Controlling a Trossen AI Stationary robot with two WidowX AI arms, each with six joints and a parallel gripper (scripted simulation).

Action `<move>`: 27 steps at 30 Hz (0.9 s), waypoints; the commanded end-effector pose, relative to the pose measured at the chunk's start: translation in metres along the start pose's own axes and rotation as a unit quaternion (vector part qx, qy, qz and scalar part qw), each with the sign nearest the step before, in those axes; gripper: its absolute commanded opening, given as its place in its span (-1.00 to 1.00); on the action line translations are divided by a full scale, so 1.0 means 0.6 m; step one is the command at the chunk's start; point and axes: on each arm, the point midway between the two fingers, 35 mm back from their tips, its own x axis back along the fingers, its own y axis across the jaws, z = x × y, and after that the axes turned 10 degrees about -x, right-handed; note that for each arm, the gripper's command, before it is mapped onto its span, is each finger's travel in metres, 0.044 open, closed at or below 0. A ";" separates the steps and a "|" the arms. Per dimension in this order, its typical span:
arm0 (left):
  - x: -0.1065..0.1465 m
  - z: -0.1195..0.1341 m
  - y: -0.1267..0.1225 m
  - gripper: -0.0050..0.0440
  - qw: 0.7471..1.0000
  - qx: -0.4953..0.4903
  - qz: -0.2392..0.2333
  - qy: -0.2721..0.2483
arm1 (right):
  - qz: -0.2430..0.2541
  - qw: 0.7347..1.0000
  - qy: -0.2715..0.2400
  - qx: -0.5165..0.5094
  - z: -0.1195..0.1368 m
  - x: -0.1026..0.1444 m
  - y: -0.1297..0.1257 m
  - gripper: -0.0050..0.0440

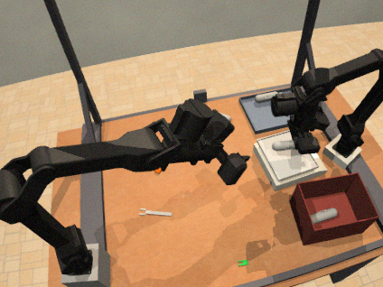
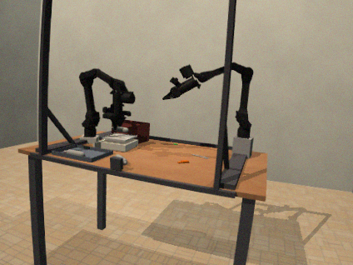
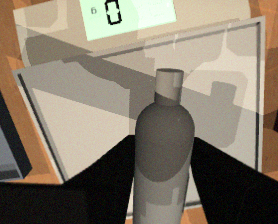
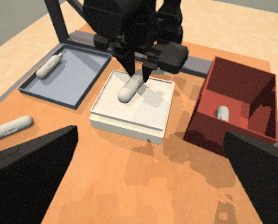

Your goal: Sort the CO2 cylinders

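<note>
My left gripper (image 1: 305, 145) is shut on a grey CO2 cylinder (image 1: 283, 145), holding it lying over the white scale (image 1: 291, 162). In the left wrist view the cylinder (image 3: 162, 150) points across the scale plate (image 3: 150, 100), and the display (image 3: 127, 15) reads 0. My right gripper (image 1: 238, 162) is open and empty, high above the table middle. A second cylinder (image 1: 324, 215) lies in the red scrap bin (image 1: 336, 206). A third cylinder (image 1: 266, 97) lies flat in the grey tray (image 1: 266, 111). Another cylinder (image 4: 15, 126) lies on the table left of the scale.
A small dark block (image 1: 200, 95) stands at the table's back edge. A white tool (image 1: 155, 213), an orange bit (image 1: 157, 171) and a green bit (image 1: 243, 263) lie on the table. Two dark frame posts rise at the back left and back right.
</note>
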 end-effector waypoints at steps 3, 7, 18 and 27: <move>0.008 0.009 -0.002 -1.00 1.000 0.002 0.004 0.013 | 0.000 1.000 -0.012 0.000 -0.014 0.003 0.003 1.00; -0.004 -0.002 0.002 -1.00 1.000 0.002 0.004 0.014 | -0.002 1.000 -0.015 0.000 -0.017 0.008 0.003 1.00; -0.038 -0.002 0.002 -1.00 1.000 0.002 0.003 0.006 | -0.002 1.000 -0.015 0.000 -0.017 0.008 0.003 1.00; -0.029 0.015 -0.002 -1.00 1.000 0.002 0.005 0.017 | -0.002 1.000 -0.015 0.000 -0.017 0.008 0.003 1.00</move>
